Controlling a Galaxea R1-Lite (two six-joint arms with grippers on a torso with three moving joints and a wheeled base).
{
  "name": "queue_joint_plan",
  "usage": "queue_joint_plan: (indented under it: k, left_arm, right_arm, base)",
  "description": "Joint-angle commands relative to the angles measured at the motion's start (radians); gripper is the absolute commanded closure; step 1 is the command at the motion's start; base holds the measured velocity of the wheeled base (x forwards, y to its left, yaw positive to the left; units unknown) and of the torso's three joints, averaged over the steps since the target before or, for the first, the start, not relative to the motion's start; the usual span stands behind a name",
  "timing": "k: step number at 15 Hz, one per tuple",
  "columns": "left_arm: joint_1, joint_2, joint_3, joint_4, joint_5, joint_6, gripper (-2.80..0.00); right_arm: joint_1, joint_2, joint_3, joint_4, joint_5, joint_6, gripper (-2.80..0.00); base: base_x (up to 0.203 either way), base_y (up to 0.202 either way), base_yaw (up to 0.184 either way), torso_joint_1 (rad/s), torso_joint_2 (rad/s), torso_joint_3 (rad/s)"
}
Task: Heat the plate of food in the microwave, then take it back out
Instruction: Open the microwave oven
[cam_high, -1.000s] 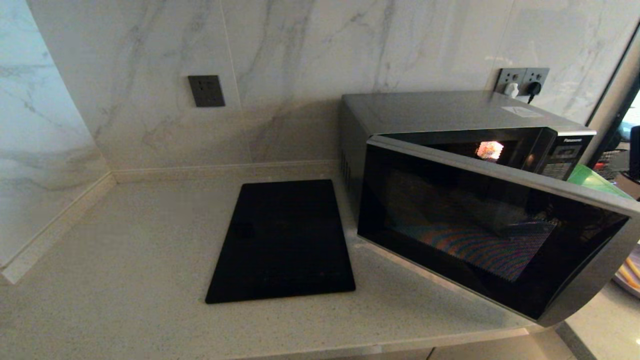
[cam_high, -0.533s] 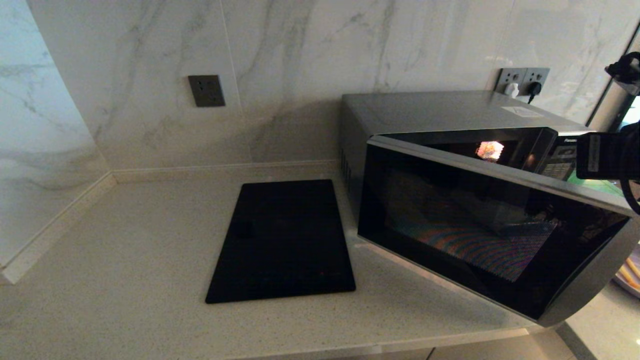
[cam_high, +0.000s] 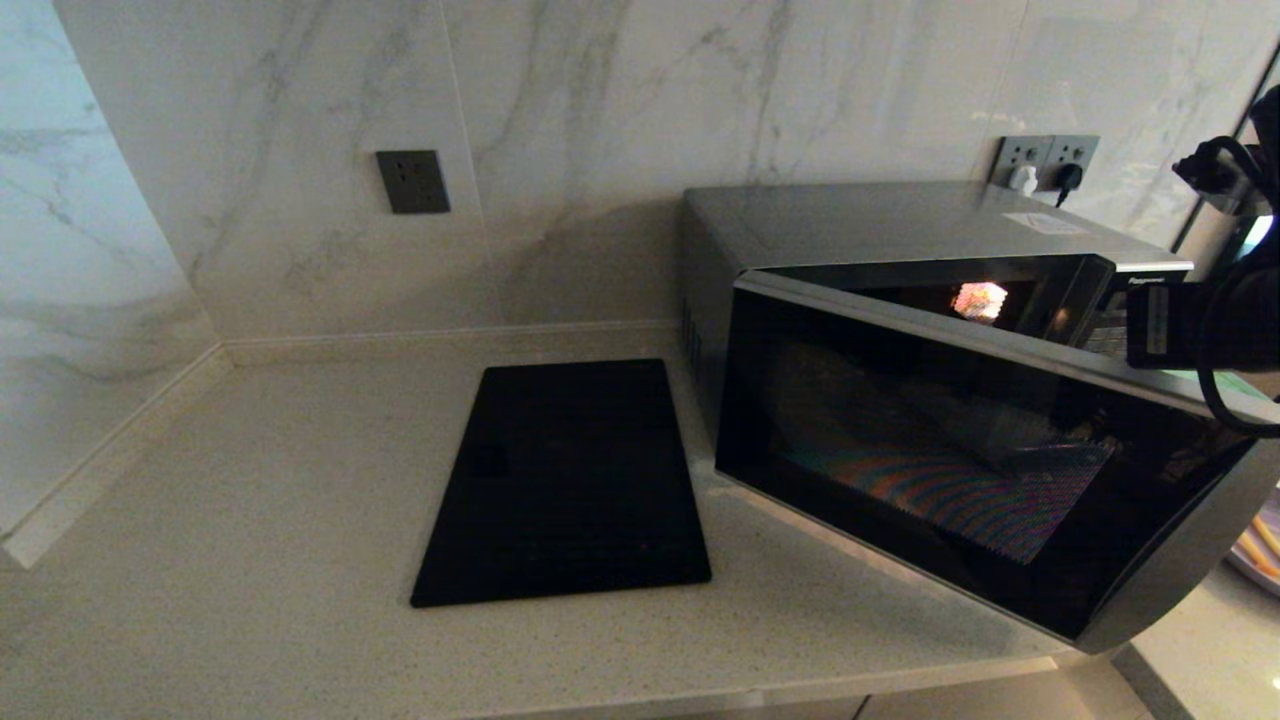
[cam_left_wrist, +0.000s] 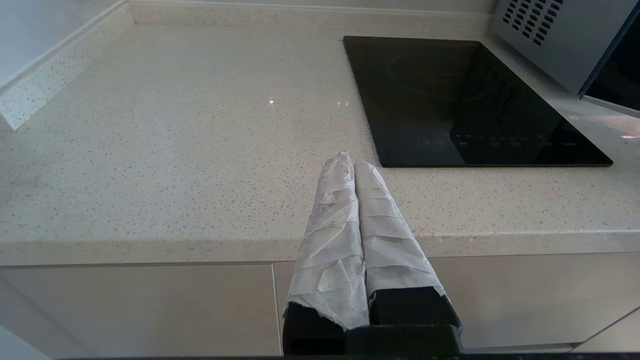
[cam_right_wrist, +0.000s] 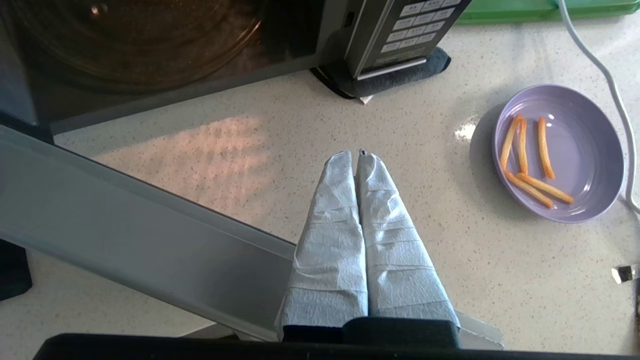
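The plate of food (cam_right_wrist: 558, 152) lies at the right of the frame, beside the clenched, empty right gripper (cam_right_wrist: 356, 154); the microwave (cam_right_wrist: 150, 55) stands open upper left.

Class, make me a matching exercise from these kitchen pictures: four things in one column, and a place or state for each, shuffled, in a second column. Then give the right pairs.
Things:
1. microwave
2. plate of food
3. cooktop
4. left tool

Places or states:
A. shut, above the counter's front edge
B. door swung open, inside lit
C. flat and black, on the microwave's left
D. on the counter, holding orange sticks

Pairs: 1-B, 2-D, 3-C, 4-A
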Motion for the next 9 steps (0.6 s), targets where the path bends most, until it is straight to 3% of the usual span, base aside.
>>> queue_joint_plan:
  k: [1,6,9]
  left_arm:
    - [0.0,0.002,0.0,0.0,0.001,-0.001,0.0]
    - [0.0,0.002,0.0,0.0,0.001,-0.001,0.0]
    - [0.0,0.002,0.0,0.0,0.001,-0.001,0.0]
  right_arm:
    - [0.001,-0.003,0.001,0.004,0.0,0.003,0.0]
    - [0.01,-0.033,0.02,0.017,0.052,0.0,0.0]
    - [0.038,-0.072,0.03,0.06,0.137,0.001,0.0]
  base:
    - [0.0,0.0,0.0,0.0,0.0,0.0]
    - [0.0,0.0,0.0,0.0,0.0,0.0]
    - [0.0,0.0,0.0,0.0,0.0,0.0]
